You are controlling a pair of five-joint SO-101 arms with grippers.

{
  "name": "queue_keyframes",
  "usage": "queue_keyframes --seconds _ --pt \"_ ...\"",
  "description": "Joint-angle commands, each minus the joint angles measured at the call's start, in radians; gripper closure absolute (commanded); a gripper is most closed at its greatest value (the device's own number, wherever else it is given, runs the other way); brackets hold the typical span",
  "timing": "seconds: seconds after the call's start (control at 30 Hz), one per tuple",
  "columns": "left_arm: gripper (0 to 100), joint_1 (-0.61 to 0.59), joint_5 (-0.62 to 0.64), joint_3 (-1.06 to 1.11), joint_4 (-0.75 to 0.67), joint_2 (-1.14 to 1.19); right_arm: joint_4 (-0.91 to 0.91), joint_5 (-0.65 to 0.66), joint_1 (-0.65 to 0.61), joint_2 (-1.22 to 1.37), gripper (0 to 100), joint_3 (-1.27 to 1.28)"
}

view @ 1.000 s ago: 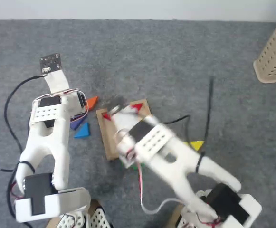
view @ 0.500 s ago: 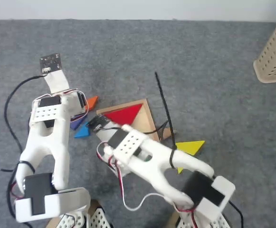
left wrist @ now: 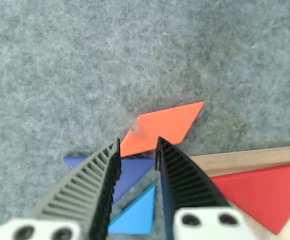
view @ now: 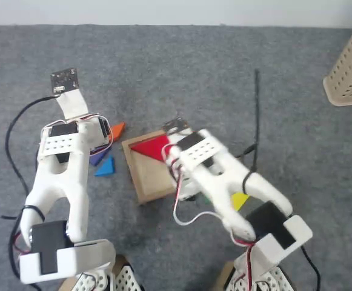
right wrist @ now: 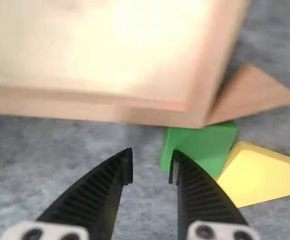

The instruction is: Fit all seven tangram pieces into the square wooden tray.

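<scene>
**Status: both grippers open, one piece seated in tray**

Tray position: the square wooden tray [view: 140, 182] lies on the grey carpet [view: 224, 73] between the two arms; the red triangle [view: 151, 147] lies inside it, against the far rim.

Left side: the left gripper [left wrist: 137, 145] hangs over the loose pieces just beside the tray rim [left wrist: 244, 159]; its jaws stand slightly apart and grip nothing; the fingertips [left wrist: 116, 146] frame one end of the orange parallelogram [left wrist: 164, 122]; whether they touch it cannot be told; the dark blue triangle [left wrist: 132, 172] lies under the jaws, edge to edge with the parallelogram; the light blue triangle [left wrist: 135, 217] lies just beside the dark one.

Right side: the right gripper [right wrist: 151, 157] sits low at a corner of the tray [right wrist: 110, 65], outside the rim; its jaws stand apart and empty; one finger is just beside the green piece [right wrist: 199, 145]; the green piece abuts the tray corner; the yellow triangle [right wrist: 264, 172] adjoins the green piece; the tan triangle [right wrist: 249, 92] lies against the tray's side.
</scene>
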Motion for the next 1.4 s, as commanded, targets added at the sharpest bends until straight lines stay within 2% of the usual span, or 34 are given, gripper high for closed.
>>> queue_keyframes --seconds 0.0,0.13,0.3,0.4,0.6,0.77,0.87,1.27,1.37 --pt "89 0.0 0.005 -0.025 -0.018 -0.055 0.002 0.068 0.119 -0.045 86.2 0.011" --pt "89 0.0 0.005 -0.027 -0.02 -0.054 0.002 0.092 0.223 -0.071 86.2 0.011" --pt "89 0.003 0.005 -0.03 -0.021 -0.049 0.002 0.253 0.28 -0.182 86.2 0.005" --pt "89 0.003 0.005 -0.03 -0.021 -0.052 -0.007 0.322 0.272 -0.305 86.2 0.003" --pt "89 0.002 0.005 -0.031 -0.021 -0.055 -0.185 0.336 0.18 -0.452 86.1 0.015" --pt "89 0.002 0.005 -0.031 -0.021 -0.055 -0.303 0.336 0.056 -0.329 85.8 -0.005" --pt "89 0.003 0.005 -0.028 -0.021 -0.055 -0.334 0.33 0.028 -0.216 85.8 -0.054" --pt "89 0.006 0.005 -0.028 -0.021 -0.057 -0.325 0.319 0.088 0.189 86.5 -0.311" --pt "89 0.006 0.005 -0.028 -0.021 -0.057 -0.323 0.245 0.113 0.234 93.0 -0.331"
